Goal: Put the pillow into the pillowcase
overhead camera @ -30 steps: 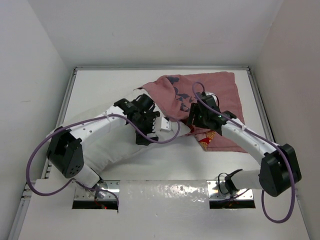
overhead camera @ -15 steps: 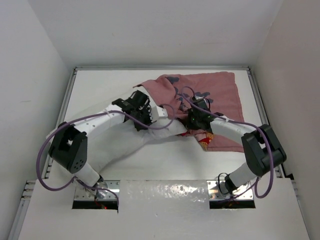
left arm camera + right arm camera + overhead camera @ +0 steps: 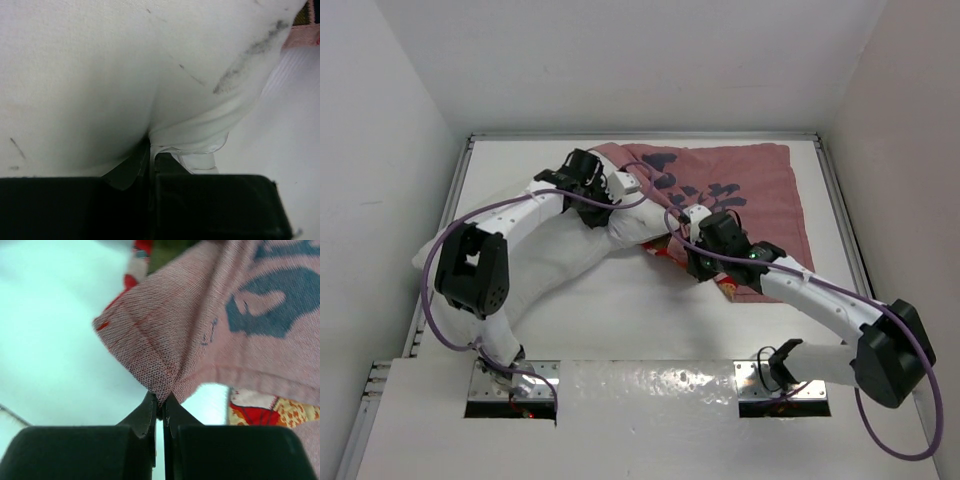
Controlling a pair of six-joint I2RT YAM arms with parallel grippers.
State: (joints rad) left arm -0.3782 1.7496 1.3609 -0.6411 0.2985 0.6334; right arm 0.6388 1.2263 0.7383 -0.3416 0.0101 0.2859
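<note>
The white pillow [image 3: 555, 250] lies bent across the left half of the table, its far end up against the pillowcase [image 3: 740, 185]. That pillowcase lies pale pink side up at the back right, with dark lettering. My left gripper [image 3: 638, 188] is shut on a fold of the pillow [image 3: 100, 75] at this far end; the left gripper [image 3: 152, 147] has white cloth pinched in it. My right gripper [image 3: 682, 262] is shut on a corner of the pillowcase's near hem. In the right wrist view the pink cloth [image 3: 200, 325] peaks into the right gripper [image 3: 161, 401].
White walls enclose the table [image 3: 650, 330] on the left, back and right. The red printed outside of the pillowcase [image 3: 260, 415] shows under its lifted hem. Purple cables [image 3: 450, 330] loop off both arms.
Both grippers went from open to shut. The left one took the pillow's end and carried it toward the back. The right one took the pillowcase's hem and drew it nearer.
</note>
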